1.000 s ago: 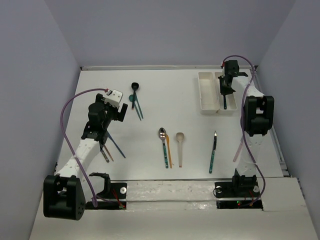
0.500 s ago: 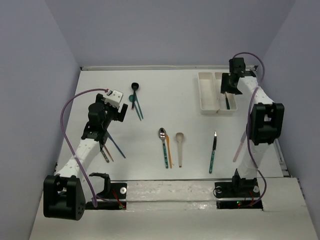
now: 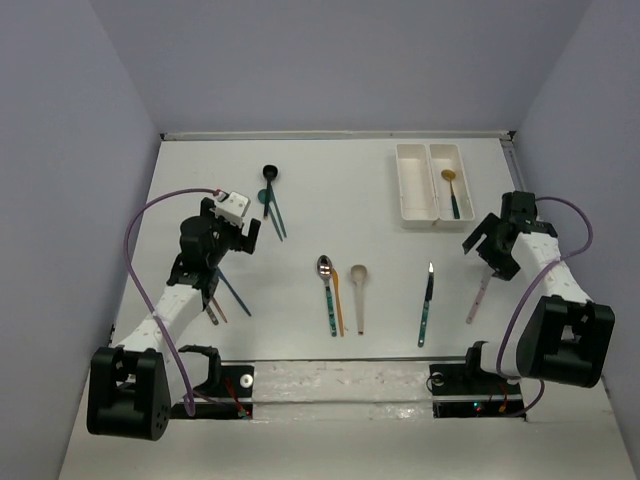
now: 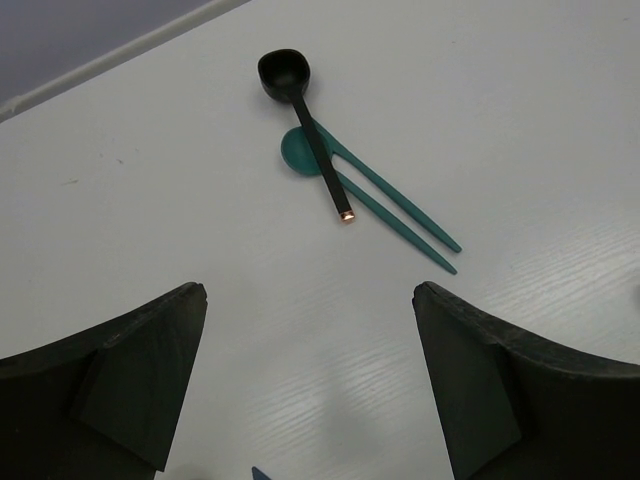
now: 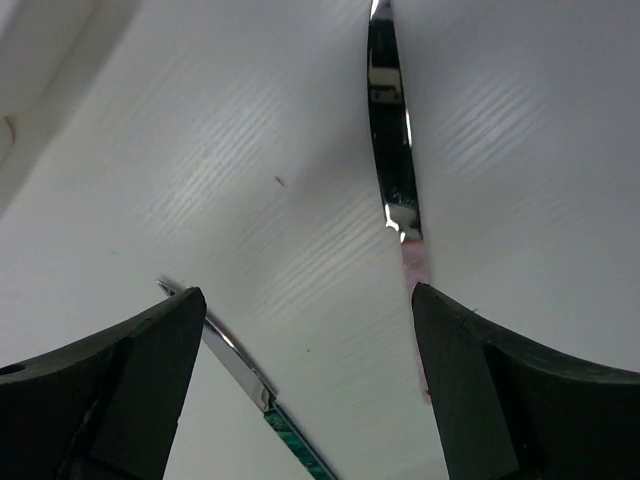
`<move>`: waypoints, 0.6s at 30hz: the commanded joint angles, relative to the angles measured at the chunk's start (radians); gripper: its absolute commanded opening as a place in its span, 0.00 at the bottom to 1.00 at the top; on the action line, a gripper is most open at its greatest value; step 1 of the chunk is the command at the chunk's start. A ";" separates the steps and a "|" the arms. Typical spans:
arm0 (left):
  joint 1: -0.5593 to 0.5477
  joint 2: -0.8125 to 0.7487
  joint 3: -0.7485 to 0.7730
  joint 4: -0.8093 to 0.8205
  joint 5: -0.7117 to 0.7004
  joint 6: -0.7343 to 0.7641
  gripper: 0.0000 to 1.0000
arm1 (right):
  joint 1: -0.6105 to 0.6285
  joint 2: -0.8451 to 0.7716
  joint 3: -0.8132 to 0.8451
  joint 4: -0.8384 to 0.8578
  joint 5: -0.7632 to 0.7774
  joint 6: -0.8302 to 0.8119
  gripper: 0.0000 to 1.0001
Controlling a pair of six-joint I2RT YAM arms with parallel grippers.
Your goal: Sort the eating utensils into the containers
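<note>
The containers [image 3: 404, 186] are two joined white trays at the back right. The right tray holds one spoon [image 3: 452, 192] with a gold bowl and a dark handle. My right gripper [image 3: 480, 243] hangs open in front of them, above a pink-handled knife [image 5: 395, 150] and beside a teal-handled knife [image 5: 250, 380]; nothing sits between its fingers [image 5: 305, 370]. My left gripper [image 3: 240, 232] is open at the left, empty [image 4: 310, 380]. Ahead of it lie a black spoon [image 4: 300, 110], a teal spoon [image 4: 297, 152] and a thin teal utensil [image 4: 400, 215].
Mid-table lie a silver-bowled spoon [image 3: 327, 293], an orange utensil [image 3: 339, 305] and a beige spoon [image 3: 360, 296]. A blue utensil [image 3: 233, 289] and a brown one [image 3: 213, 309] lie under the left arm. Walls close in on the left, back and right.
The right gripper opened and left the spoon in the right tray. The right arm then swung away toward the pink-handled knife. The left arm barely shifted.
</note>
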State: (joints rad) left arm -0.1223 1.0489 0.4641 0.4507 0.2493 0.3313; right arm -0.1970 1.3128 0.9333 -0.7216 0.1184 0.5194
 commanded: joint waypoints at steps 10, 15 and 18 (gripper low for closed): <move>0.006 -0.016 -0.162 0.344 -0.105 -0.075 0.97 | 0.008 -0.073 -0.188 -0.007 0.046 0.324 0.74; 0.006 -0.039 -0.192 0.367 -0.130 -0.058 0.97 | 0.008 -0.024 -0.142 -0.079 0.187 0.291 0.81; 0.006 -0.050 -0.206 0.393 -0.154 -0.051 0.97 | 0.008 0.019 -0.143 -0.072 0.247 0.248 0.83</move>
State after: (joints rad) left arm -0.1223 1.0348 0.2787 0.7238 0.1410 0.2642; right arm -0.1898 1.2964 0.7582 -0.7563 0.2192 0.7986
